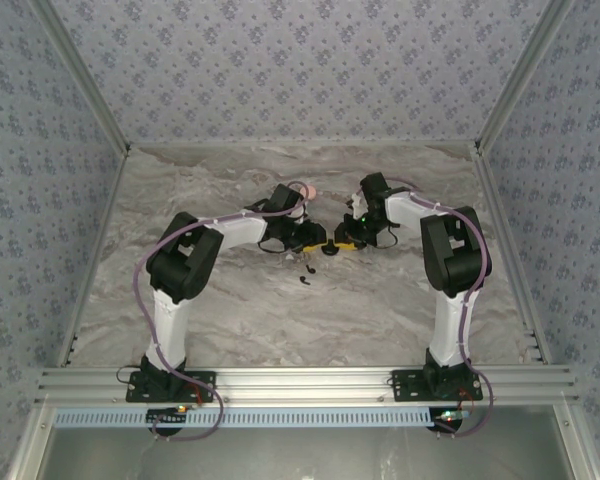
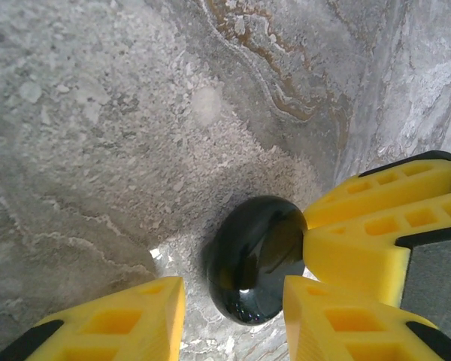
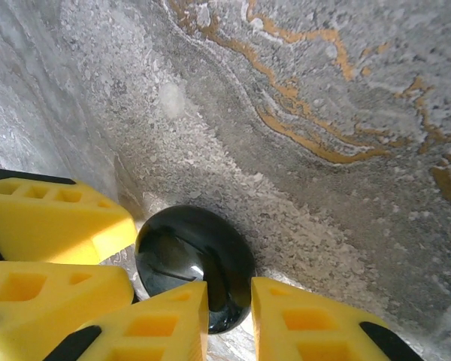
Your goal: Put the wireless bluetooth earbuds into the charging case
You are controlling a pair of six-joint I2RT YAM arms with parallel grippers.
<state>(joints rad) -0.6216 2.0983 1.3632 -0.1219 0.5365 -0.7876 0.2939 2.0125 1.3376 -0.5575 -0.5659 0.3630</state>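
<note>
So top cam has the case (image 1: pixel 330 249) mid table (image 1: pixel 230 320) with both earbuds (image 1: pixel 303 280) loose just on its near side, left wrist cam shows my left gripper (image 2: pixel 233 301) spread wide around it (one finger not touching), and right wrist cam shows my right gripper (image 3: pixel 229 301) pinching its rim.

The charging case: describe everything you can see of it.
The charging case is a small round puck, glossy black like polished plastic, and its rounded edges mirror the light. It looks closed; no seam or hinge can be made out. It rests on the marbled table, midway between the two arms. The left gripper straddles it with its fingers apart, one seemingly against its side. The right gripper meets its opposite edge; whether it pinches the case cannot be told.
</note>
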